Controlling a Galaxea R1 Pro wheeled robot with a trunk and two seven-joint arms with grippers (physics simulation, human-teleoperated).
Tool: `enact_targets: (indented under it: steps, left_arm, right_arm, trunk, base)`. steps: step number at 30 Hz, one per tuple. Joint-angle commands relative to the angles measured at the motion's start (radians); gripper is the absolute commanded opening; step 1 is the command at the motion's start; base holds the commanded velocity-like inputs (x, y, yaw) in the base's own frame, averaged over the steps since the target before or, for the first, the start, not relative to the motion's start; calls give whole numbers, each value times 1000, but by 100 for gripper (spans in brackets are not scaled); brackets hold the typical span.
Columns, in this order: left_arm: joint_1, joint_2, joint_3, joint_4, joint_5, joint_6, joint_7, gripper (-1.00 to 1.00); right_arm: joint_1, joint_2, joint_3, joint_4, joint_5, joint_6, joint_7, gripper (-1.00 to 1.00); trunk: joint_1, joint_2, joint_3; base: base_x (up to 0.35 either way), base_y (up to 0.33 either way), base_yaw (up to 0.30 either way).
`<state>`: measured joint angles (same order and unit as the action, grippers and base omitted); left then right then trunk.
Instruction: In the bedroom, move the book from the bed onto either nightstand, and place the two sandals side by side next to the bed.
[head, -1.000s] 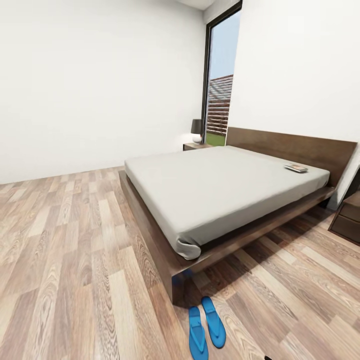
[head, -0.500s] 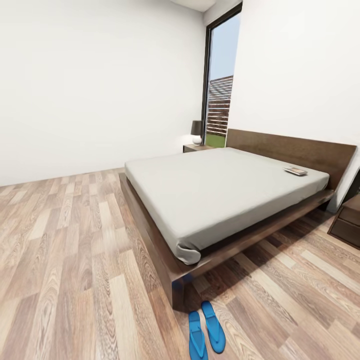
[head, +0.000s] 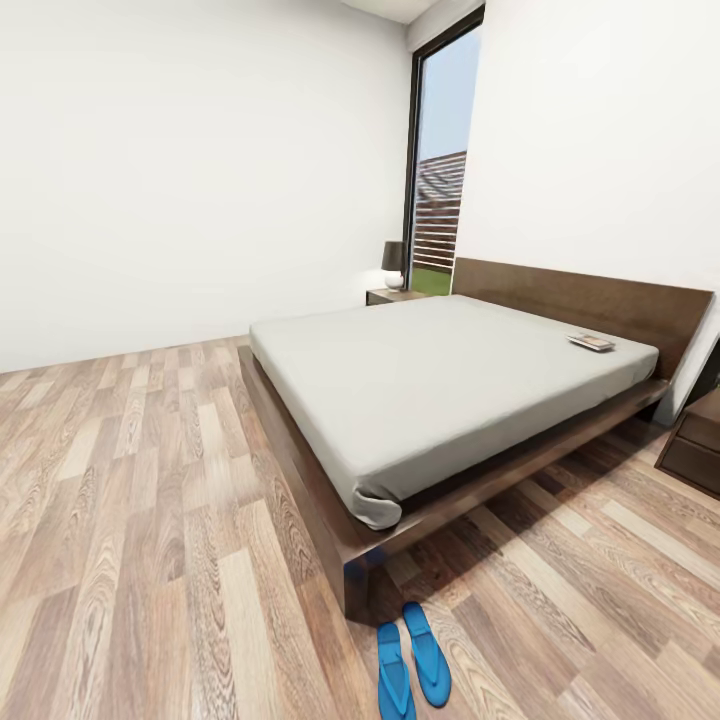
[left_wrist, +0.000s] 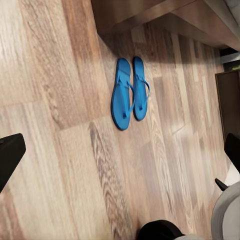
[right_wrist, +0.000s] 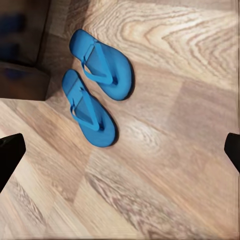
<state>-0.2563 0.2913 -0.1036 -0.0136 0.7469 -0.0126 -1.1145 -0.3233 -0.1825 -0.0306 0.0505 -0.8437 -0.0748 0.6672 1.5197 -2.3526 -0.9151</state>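
Since the book is the main thing, starting there and working out:

book (head: 591, 341): lying flat on the mattress way over at about 3 o'clock in the head view, close to the headboard end and near that side's edge. Too small to read the cover.

bed (head: 440, 390): big low dark-brown frame with a light-grey mattress, running from dead centre out toward 2 o'clock. Its nearest corner sits at roughly 6 o'clock, and a bit of that frame corner (left_wrist: 145, 15) also shows in the left wrist view.

sandals (head: 412, 660): both bright blue, on the wood floor at 6 o'clock, just off the bed's near corner. They lie side by side, about parallel and nearly touching. Same pair in the left wrist view (left_wrist: 129, 92) and the right wrist view (right_wrist: 95, 87), straps up.

nightstand (head: 695, 445): dark-brown cabinet at 3 o'clock, cut by the frame edge, just beside the bed's head end. A second nightstand (head: 392, 293) sits at 1 o'clock on the far side, with a small dark-shaded lamp (head: 394, 262) on top.

window (head: 440, 160): tall, black-framed, at 1 o'clock, slatted fence and grass outside.

left pincer (left_wrist: 120, 160): just dark finger tips at opposite edges of its wrist view, spread wide apart, gripping nothing.

right pincer (right_wrist: 120, 152): same deal, tips far apart at the view's edges, nothing between them, floor below.
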Motion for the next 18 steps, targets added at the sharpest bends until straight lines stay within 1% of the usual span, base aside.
enact_targets:
  steps: [1, 6, 9, 12, 13, 14, 18]
  left_arm:
    - [0, 0, -8, 1, 8, -1, -2, 100]
    - [1, 1, -7, 1, 8, 3, -1, 100]
    - [1, 1, -8, 0, 8, 7, 11, 100]
    - [1, 1, -8, 0, 8, 9, 44, 100]
    - [1, 0, -8, 0, 8, 11, 73, 100]
    - [1, -1, -8, 0, 8, 11, 86, 100]
    - [0, -8, -7, 0, 9, 11, 123, 100]
  right_arm:
    - [0, 0, -3, 5, 2, -7, 5, 100]
    - [7, 0, -3, 5, 0, -8, 3, 100]
    - [10, 0, -3, 5, -2, -8, 2, 100]
    - [13, 1, -3, 5, -4, -8, 0, 100]
    - [13, 1, -3, 5, -5, -6, -3, 100]
    - [14, 1, -3, 5, -6, -5, -5, 100]
    - [15, 0, -4, 5, -7, -2, -11, 100]
  trunk:
    - [0, 0, -1]
    - [0, 0, -1]
    - [0, 0, -1]
    - [0, 0, -1]
    - [0, 0, -1]
    - [0, 0, -1]
    - [0, 0, 0]
  base:
    - [0, 0, 0]
    - [0, 0, 0]
    - [0, 0, 0]
    - [0, 0, 0]
    - [0, 0, 0]
    - [0, 0, 0]
    - [0, 0, -6]
